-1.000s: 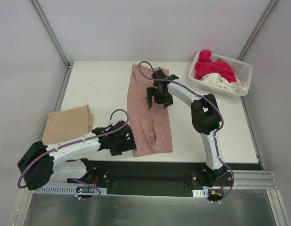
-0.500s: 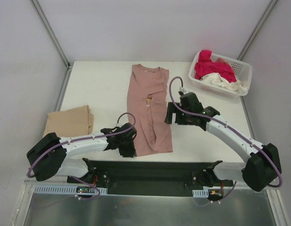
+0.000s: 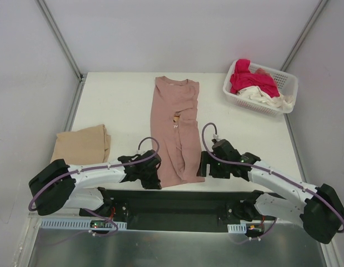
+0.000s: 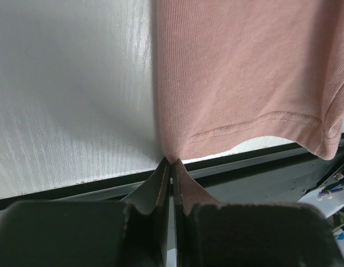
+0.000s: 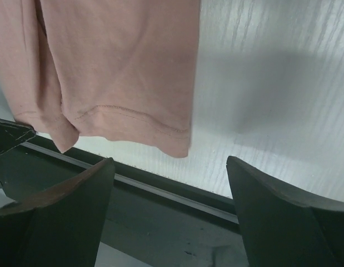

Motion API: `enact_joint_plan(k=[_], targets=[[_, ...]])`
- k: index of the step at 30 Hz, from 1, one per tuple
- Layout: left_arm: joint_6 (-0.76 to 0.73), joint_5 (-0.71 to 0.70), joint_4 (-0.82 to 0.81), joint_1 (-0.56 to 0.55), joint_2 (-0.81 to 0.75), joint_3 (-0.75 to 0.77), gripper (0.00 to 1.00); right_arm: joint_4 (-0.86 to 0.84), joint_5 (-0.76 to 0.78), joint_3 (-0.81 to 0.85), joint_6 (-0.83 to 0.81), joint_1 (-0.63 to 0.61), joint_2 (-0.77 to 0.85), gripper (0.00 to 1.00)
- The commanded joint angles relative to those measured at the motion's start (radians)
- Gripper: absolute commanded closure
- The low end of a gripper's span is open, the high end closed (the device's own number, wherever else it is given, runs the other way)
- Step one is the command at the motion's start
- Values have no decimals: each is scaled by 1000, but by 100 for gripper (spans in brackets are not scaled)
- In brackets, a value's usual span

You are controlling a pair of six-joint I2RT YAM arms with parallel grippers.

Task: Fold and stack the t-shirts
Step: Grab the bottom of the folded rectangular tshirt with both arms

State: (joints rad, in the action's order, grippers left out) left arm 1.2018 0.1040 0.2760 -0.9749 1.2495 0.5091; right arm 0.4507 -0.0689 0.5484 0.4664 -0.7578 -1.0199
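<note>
A dusty pink t-shirt (image 3: 175, 128) lies lengthwise down the middle of the table, folded narrow, collar at the far end and hem at the near edge. My left gripper (image 3: 156, 179) is shut on the hem's near left corner (image 4: 173, 154). At the hem's near right corner (image 5: 180, 146) my right gripper (image 3: 202, 167) stands open, its fingers (image 5: 71, 211) spread wide and not touching the cloth. A folded tan t-shirt (image 3: 80, 144) rests at the table's left. Magenta-red (image 3: 249, 78) and cream (image 3: 260, 95) t-shirts fill the basket.
A white latticed basket (image 3: 288, 83) stands at the far right corner. The table's near edge (image 4: 105, 186) and a dark rail run just beneath both grippers. Grey walls close in the sides.
My left gripper has closed on the pink hem's left corner. My right arm has swung from the shirt's chest down to the near right corner, jaws still wide.
</note>
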Motion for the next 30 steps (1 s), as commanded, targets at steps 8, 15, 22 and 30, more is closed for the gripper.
enact_joint_plan(k=[8, 15, 22, 30], targets=[[16, -40, 46, -27, -21, -18, 100, -43, 34, 13, 99, -60, -173, 33], [19, -41, 49, -38, -38, -32, 100, -90, 58, -25, 138, -87, -229, 77], [74, -1, 49, -108, -140, -99, 100, -28, 56, -74, 239, -244, -85, 99], [113, 2, 55, -169, -235, -115, 100, 48, 121, -96, 341, -379, 83, 99]])
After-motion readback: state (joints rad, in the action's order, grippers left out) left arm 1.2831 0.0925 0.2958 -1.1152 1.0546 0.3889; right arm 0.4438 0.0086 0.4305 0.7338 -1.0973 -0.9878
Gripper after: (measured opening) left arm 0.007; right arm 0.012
